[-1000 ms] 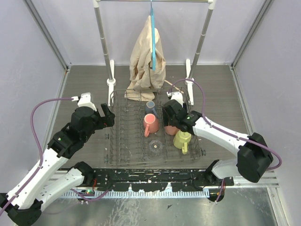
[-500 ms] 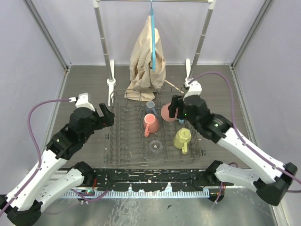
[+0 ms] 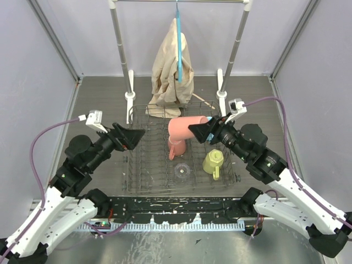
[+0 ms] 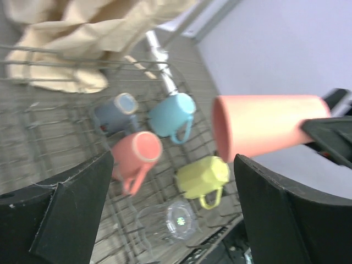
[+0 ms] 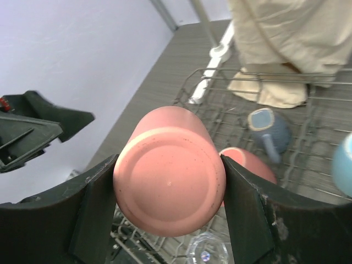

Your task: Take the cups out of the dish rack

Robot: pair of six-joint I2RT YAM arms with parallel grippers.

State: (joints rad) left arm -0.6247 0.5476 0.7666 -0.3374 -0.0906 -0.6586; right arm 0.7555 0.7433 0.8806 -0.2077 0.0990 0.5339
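Pink mug (image 3: 184,125) now lifted clear of the rack (image 3: 146,165) (a second ago it sat inside), clamped in right gripper (image 3: 198,131). Left gripper (image 3: 135,138) gapes wide facing it, probably for a handover.

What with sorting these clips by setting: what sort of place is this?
Probably a lab robot cell: plain walls box in a tabletop, two arms are bolted at its edge, and a dish rack and clothes rail are staged.

Rack (image 3: 148,159) stands mid-table (image 3: 99,99), rail (image 3: 122,55) with cloth (image 3: 171,66) behind it. In the rack: glass (image 3: 182,172) at near edge, near mug (image 3: 213,161) right of it, middle mug (image 3: 176,147) behind it, far-left mug (image 4: 115,113) and far-right mug (image 4: 170,113) beyond. Lifted mug (image 3: 184,127) lies sideways above.
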